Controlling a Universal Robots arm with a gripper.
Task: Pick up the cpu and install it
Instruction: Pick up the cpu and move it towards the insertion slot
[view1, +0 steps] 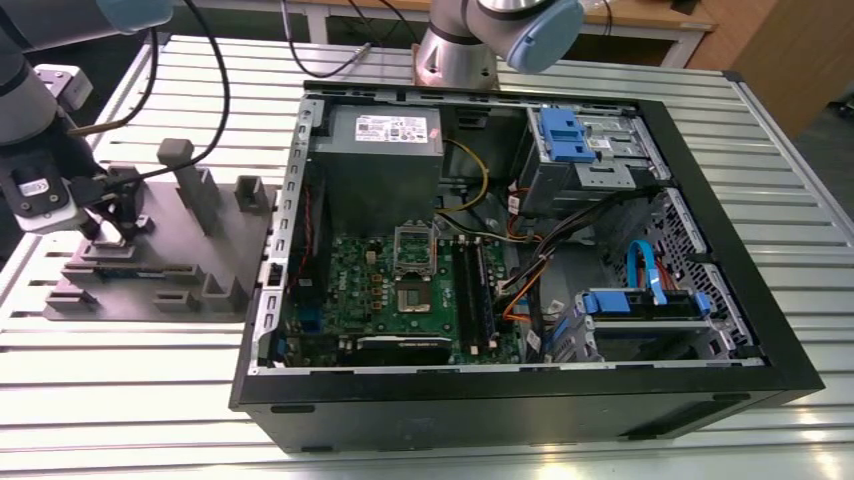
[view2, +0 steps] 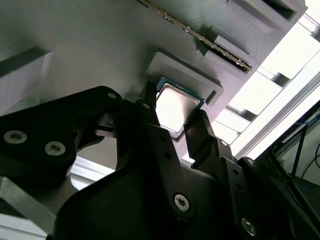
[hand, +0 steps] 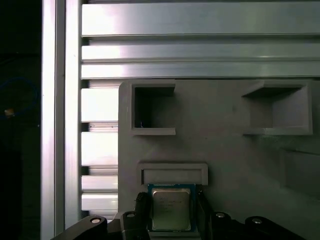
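The cpu (hand: 171, 210), a small square chip with a shiny metal top and a thin teal rim, sits between my two black fingers in both wrist views. It is just beside a raised rectangular frame (hand: 172, 173) of the grey plastic block tray (hand: 225, 145). One fingertip (view2: 149, 102) presses one edge of the cpu (view2: 172, 105) and the other presses the opposite edge. My gripper (view1: 110, 225) is low over the tray (view1: 147, 270) at the exterior view's left. I cannot tell whether the chip is lifted off the tray. The green motherboard (view1: 400, 290) with its metal-framed socket (view1: 414, 295) lies inside the open computer case.
The black computer case (view1: 534, 400) lies open on the slatted metal table (view1: 134, 380), with a power supply (view1: 380, 150), blue drive brackets (view1: 641, 305) and loose cables. Tall grey posts (view1: 194, 190) rise from the tray near my gripper. A second arm's base (view1: 461, 50) stands behind the case.
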